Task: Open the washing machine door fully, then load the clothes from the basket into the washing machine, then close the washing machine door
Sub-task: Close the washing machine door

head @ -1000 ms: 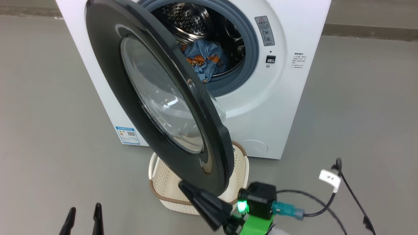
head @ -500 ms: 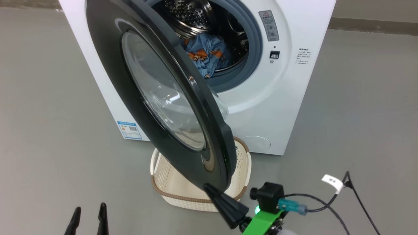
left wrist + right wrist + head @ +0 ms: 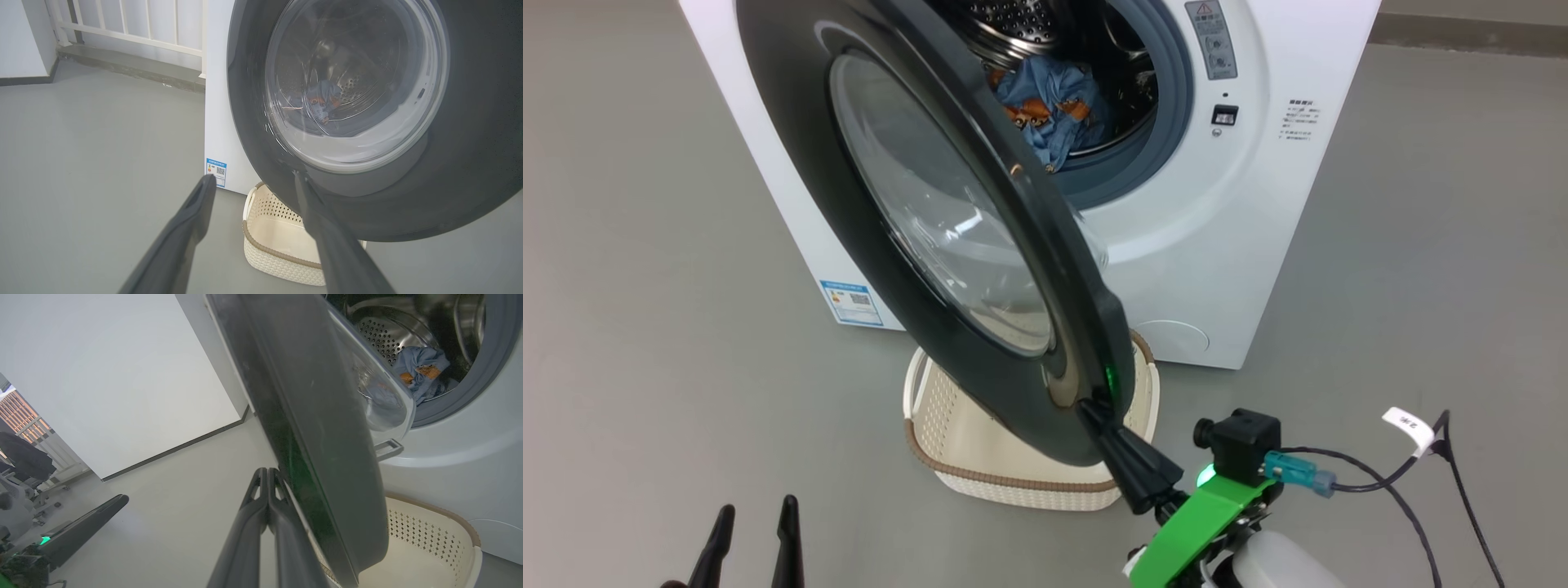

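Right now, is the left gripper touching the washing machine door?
Apart. Head view shows bare floor between the left gripper and the washing machine door.

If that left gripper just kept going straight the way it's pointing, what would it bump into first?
Probably the washing machine door: the open left gripper aims at its black lower rim, which hangs over the basket. Depth is hard to judge.

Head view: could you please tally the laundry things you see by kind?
Washing machine: 1
Door: 1
Basket: 1
Clothes: 1 blue bundle, in the drum
Total: 4
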Available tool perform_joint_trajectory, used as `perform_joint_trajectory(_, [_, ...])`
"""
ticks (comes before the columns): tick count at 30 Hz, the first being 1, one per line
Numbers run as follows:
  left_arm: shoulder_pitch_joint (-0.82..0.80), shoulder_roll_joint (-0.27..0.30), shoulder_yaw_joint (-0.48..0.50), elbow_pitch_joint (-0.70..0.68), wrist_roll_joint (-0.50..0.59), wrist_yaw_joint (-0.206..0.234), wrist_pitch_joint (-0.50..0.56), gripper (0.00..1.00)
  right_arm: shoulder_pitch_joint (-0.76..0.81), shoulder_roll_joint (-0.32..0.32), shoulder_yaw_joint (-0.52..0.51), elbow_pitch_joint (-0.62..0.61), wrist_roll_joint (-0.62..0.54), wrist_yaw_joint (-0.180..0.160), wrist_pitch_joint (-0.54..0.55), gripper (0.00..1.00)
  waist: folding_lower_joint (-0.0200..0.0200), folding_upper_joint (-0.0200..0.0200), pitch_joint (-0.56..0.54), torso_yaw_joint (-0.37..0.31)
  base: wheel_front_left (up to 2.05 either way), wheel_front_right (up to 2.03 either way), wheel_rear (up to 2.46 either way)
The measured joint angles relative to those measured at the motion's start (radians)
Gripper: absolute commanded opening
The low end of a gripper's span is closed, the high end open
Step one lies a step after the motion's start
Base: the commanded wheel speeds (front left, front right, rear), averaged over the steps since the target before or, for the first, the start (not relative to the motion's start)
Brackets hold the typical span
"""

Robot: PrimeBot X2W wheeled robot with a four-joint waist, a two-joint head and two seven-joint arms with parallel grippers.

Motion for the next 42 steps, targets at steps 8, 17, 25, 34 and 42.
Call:
perform_joint_trajectory(8, [-0.025,-0.003,-0.017,-0.002,0.000,0.000,0.000,1.00,-0.017,0.003,-0.089,0.001,-0.018,0.000,0.001,0.00,0.0000,0.0000,0.030,-0.003,0.00,0.00,0.00])
perform_joint_trajectory(17, [-0.109,-0.016,-0.059,-0.019,0.000,0.000,0.000,1.00,-0.137,-0.006,-0.216,0.001,-0.067,0.000,0.001,0.00,0.0000,0.0000,0.101,0.002,0.00,0.00,0.00])
perform_joint_trajectory(25, [-0.162,-0.025,-0.078,-0.034,-0.001,0.000,0.000,1.00,-0.245,-0.019,-0.365,-0.002,-0.085,0.000,0.001,0.00,0.0000,0.0000,0.172,0.015,0.00,0.00,0.00])
perform_joint_trajectory(34, [-0.250,-0.029,-0.111,-0.037,-0.011,0.000,-0.007,1.00,-0.380,-0.024,-0.485,0.022,-0.116,0.000,0.000,0.00,0.0000,0.0000,0.253,0.036,0.00,0.00,0.00])
perform_joint_trajectory(42, [-0.314,-0.030,-0.157,-0.041,-0.022,0.000,-0.007,1.00,-0.514,-0.027,-0.561,0.065,-0.133,0.000,0.000,0.00,0.0000,0.0000,0.324,0.059,0.00,0.00,0.00])
